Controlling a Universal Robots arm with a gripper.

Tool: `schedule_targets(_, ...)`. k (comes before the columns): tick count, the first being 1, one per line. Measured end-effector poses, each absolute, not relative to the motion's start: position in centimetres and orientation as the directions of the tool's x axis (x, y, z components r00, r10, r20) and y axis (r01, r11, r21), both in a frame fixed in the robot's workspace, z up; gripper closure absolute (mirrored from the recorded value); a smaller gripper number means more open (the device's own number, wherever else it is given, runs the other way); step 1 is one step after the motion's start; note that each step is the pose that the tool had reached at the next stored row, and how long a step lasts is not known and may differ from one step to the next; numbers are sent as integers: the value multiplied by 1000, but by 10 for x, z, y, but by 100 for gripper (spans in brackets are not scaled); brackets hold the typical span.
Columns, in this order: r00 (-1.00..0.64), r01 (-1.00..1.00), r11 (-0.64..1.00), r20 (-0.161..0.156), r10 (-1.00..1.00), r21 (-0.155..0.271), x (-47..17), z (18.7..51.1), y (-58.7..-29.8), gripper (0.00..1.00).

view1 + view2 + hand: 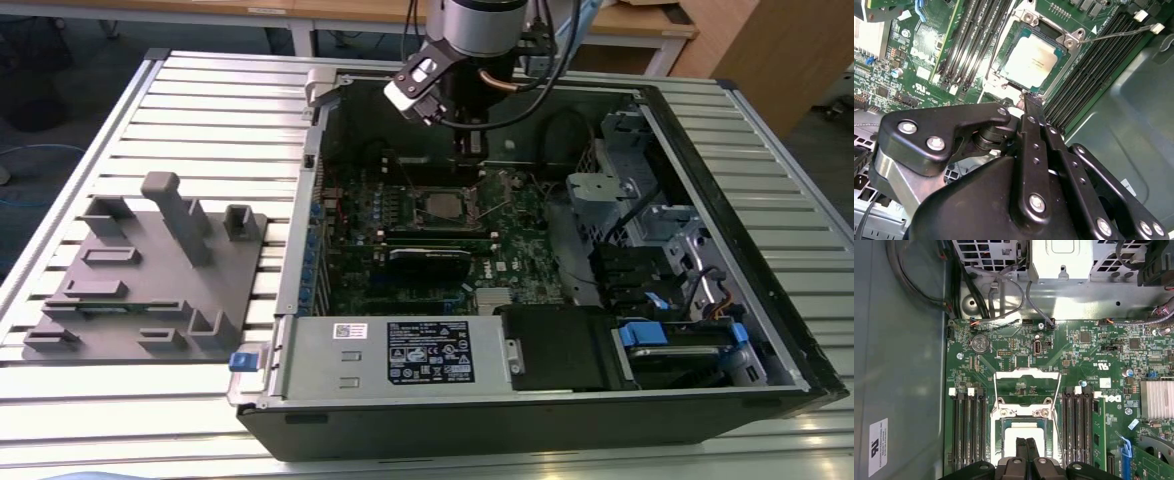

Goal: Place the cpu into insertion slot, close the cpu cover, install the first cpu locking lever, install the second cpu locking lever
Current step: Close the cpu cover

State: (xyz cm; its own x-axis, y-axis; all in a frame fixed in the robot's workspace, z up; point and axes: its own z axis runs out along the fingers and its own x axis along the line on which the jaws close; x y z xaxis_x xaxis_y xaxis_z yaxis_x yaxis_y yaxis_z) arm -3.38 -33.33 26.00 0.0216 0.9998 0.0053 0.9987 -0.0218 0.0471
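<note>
The cpu, a silver-grey square chip, lies in the insertion slot on the green board; it also shows as the cpu. The cpu cover, a thin silvery frame, stands swung open off the slot, with board showing through its window. Thin wire levers run along its sides, and one lever juts out unlatched. My gripper is shut with nothing between its fingers, and it hovers over the slot's near edge. In the exterior view the gripper points down just behind the insertion slot.
The open computer case lies on a slatted table. Long black memory slots flank the slot. A finned heatsink, cables and a drive cage stand nearby. A grey fixture block sits at the exterior view's left.
</note>
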Motion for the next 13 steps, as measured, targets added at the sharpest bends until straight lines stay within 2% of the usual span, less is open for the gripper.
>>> schedule_targets(13, 22, 999, -22, 5, 1000, 47, -33, 261, -333, 90)
